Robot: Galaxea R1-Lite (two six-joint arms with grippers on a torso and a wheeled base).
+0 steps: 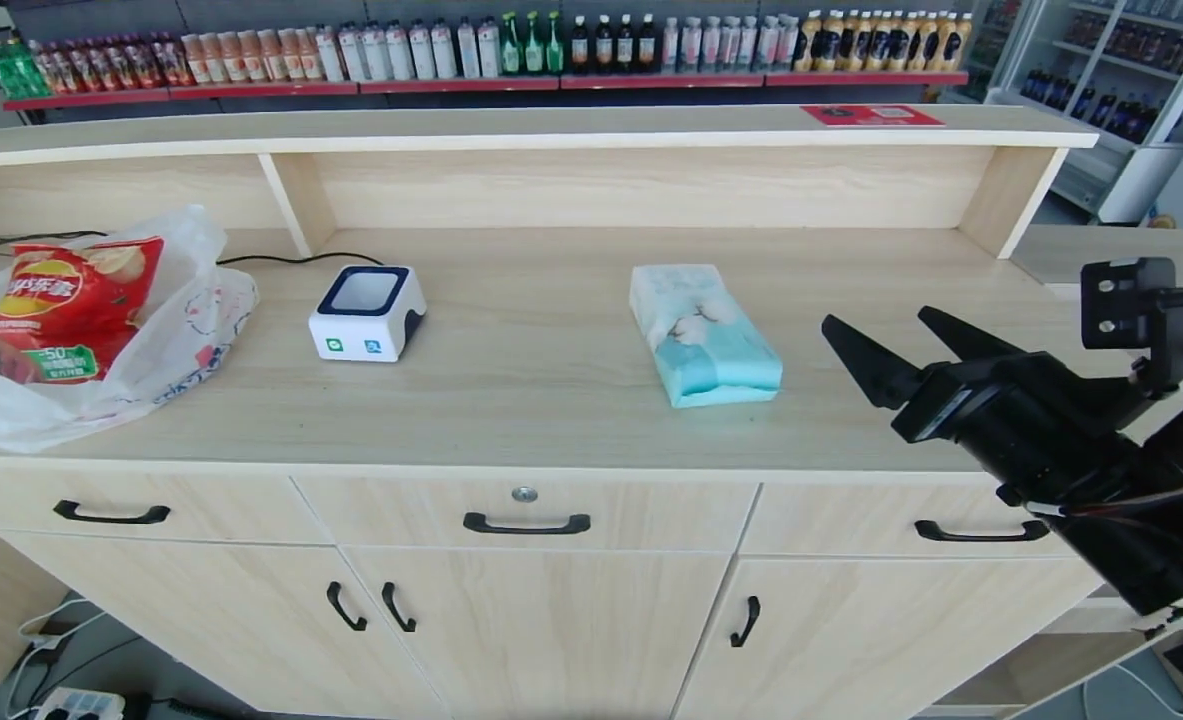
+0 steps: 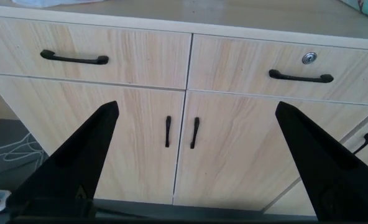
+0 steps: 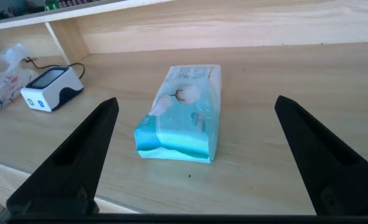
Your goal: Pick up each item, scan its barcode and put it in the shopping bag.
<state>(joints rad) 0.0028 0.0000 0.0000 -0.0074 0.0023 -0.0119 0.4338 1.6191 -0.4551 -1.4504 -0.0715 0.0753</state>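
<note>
The tissue pack (image 1: 703, 335) lay flat on the desk (image 1: 551, 410), just right of centre in the head frame, its long side running from upper left to lower right. The scanner (image 1: 368, 312) stood left of centre, well apart from it. At the far left the bag (image 1: 206, 310) lay slumped open with chips (image 1: 71, 305) inside.

The right jaws hung spread wide at the right edge of the frame, near the pack but not touching it. In the right wrist frame the pack (image 3: 183, 115) sat between the two prongs, farther off. The left jaws were also spread wide and empty, low in front of the desk and facing the drawers (image 2: 190, 62).

We judged the pack light and soft: paper under thin film, likely to dent rather than break and to slip a little under hard prongs. We thought the best hold was across its narrow width, near the middle, where the filling is fullest. The crimped ends would fold. A moderate squeeze seemed enough. We could not see a barcode on the visible faces, so the hold ought to leave the underside free to show the scanner.
</note>
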